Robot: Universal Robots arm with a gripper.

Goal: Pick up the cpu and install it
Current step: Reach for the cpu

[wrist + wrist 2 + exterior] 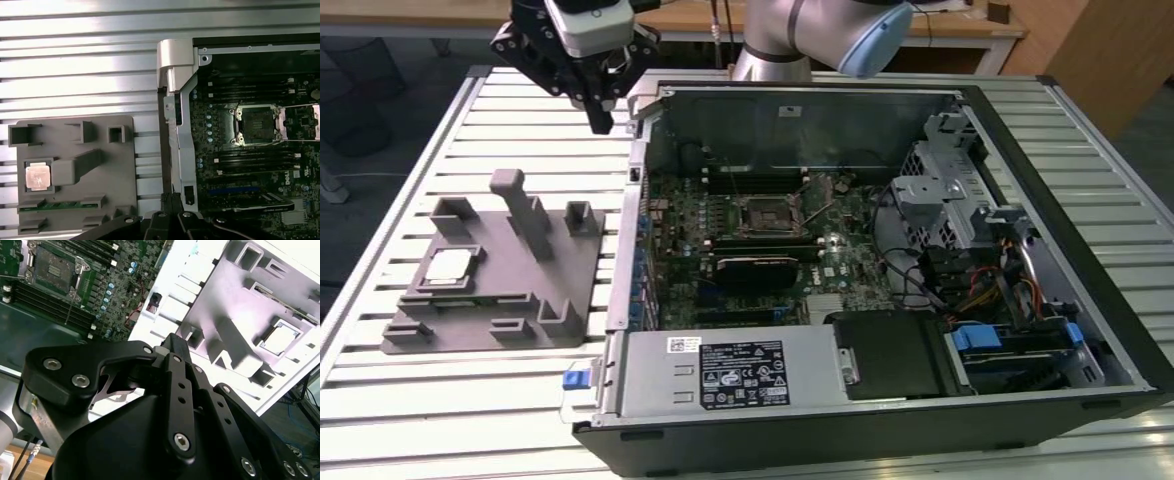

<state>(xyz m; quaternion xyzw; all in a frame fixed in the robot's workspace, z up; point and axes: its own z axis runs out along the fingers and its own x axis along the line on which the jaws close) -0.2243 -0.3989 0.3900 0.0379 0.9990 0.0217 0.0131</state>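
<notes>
Gripper (599, 120), closed, hovers well apart from cpu (450, 266) lying flat in tray (520, 272).

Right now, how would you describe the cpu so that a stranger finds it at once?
Beside the open computer case, at the exterior view's left, lies a grey tray with upright posts. The cpu sits flat in a square recess on the tray's side away from the case. It is the only pale, shiny metal square; the tray around it is dull grey.

Slatted metal table (454, 420), wooden desk (961, 22) behind, possibly carpeted floor (374, 100)
</notes>
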